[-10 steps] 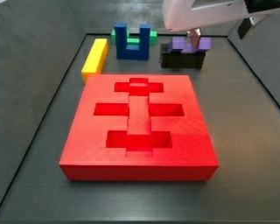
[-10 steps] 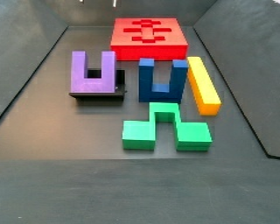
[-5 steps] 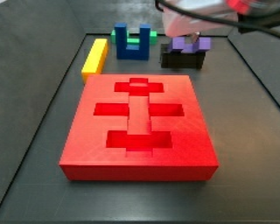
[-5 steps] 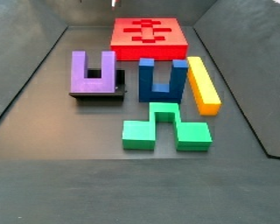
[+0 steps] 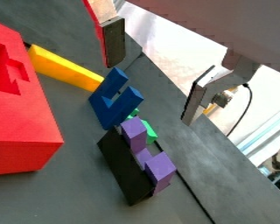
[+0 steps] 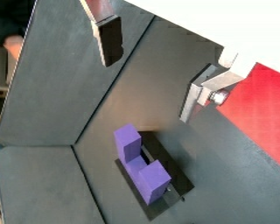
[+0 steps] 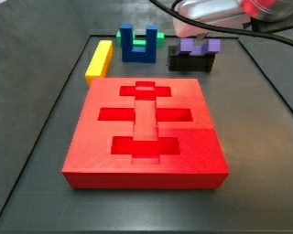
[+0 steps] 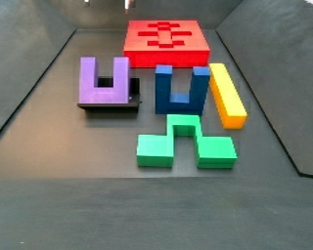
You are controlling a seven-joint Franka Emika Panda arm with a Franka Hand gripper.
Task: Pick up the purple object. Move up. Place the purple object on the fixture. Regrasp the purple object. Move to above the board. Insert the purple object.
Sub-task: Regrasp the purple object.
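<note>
Purple object [image 8: 103,80]: stands on the fixture [image 8: 113,105], prongs up, near the left edge of the floor in a side view; nothing grips it.
Blue U-shaped block [image 8: 180,89]: upright just beside the purple object, the green block [image 8: 183,143] in front of it.
Yellow bar [image 8: 226,94]: lies next along.
Board [image 8: 167,39]: flat, toward the far edge.
Gripper [image 5: 160,74]: raised above the purple object [image 5: 146,153], jaws spread wide and empty, silver fingers [image 5: 113,42] well apart.

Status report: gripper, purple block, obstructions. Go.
Gripper open, empty, above the fixture. Purple object seated on the fixture, released. Blue block close beside it; board unobstructed.
</note>
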